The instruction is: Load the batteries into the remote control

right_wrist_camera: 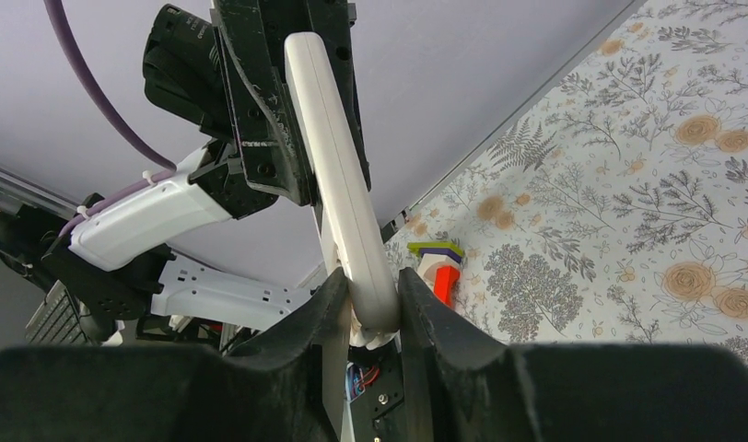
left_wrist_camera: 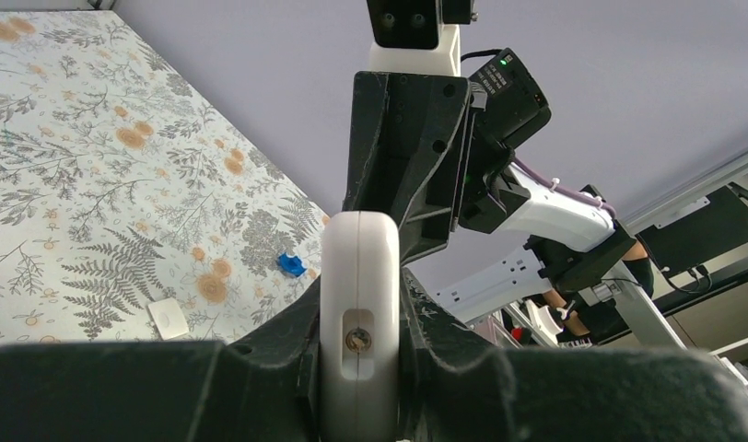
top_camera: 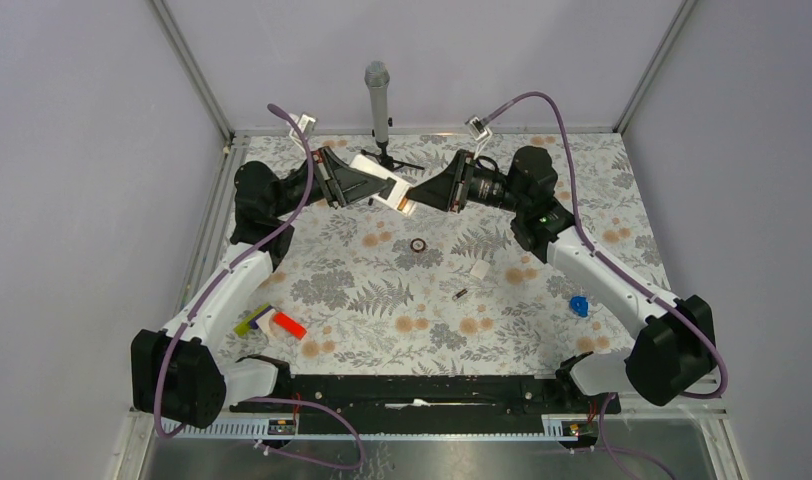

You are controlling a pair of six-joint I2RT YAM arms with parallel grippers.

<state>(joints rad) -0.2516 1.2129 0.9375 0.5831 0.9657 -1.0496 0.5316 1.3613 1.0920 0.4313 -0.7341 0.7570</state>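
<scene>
The remote control is held in the air over the back of the table, white back and sides showing. My left gripper is shut on one end; in the left wrist view the remote stands edge-on between the fingers. My right gripper is opening at the other end, and the remote runs up from its fingers. One battery lies on the table below and to the right. I cannot see the other battery.
A small white square piece lies near the battery. A dark ring lies mid-table, and a blue piece at the right. A red-and-white block with a yellow-green piece lies front left. A microphone stands at the back.
</scene>
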